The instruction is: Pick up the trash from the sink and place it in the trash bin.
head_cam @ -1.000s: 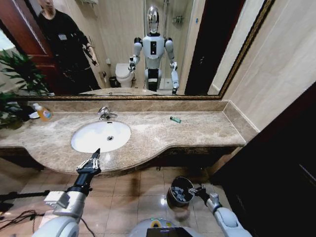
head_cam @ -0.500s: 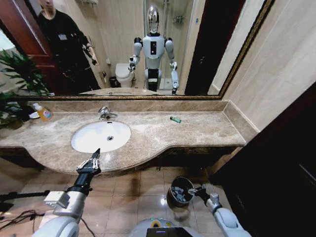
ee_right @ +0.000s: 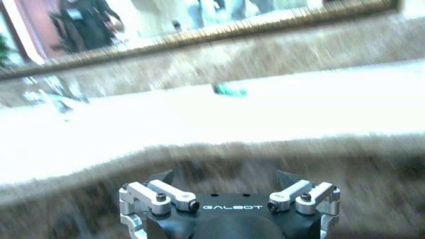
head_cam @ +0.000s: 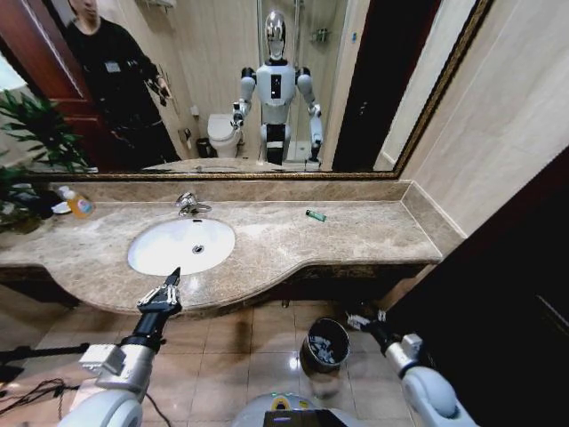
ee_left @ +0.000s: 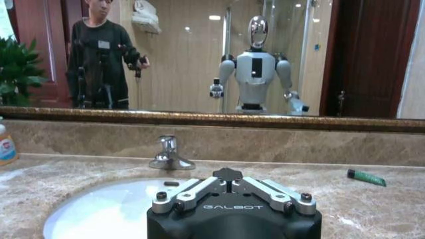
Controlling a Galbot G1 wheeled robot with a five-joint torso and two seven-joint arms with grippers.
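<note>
Left arm rising from the lower left of the head view, forearm angled up toward the surface (head_cam: pixel 293 245), left hand (head_cam: pixel 165 289) poised at the near marble edge just below the sink (head_cam: pixel 182 245), fingers pressed together into a narrow point. From the left wrist, hand body low in the middle of the frame, aimed level across the basin toward the faucet (ee_left: pixel 170 154) and the mirror (ee_left: pixel 199 55) behind it. Right arm reaching up from the lower right of the head view, right hand (head_cam: pixel 363 318) raised to about the height of the surface, just right of the bin (head_cam: pixel 324 345) and apart from its rim; from the right wrist, fingers spread wide with nothing between them, pointing at the underside of the surface edge. Bin standing on the floor tiles below the surface, lower centre of the head view, some pale litter inside it. Sink basin white and bare around the drain, left of centre. Small green tube (head_cam: pixel 316 215) lying flat on the surface, right of the sink and well apart from it, near the back wall. Orange soap bottle (head_cam: pixel 79 204) at the far left of the surface.
</note>
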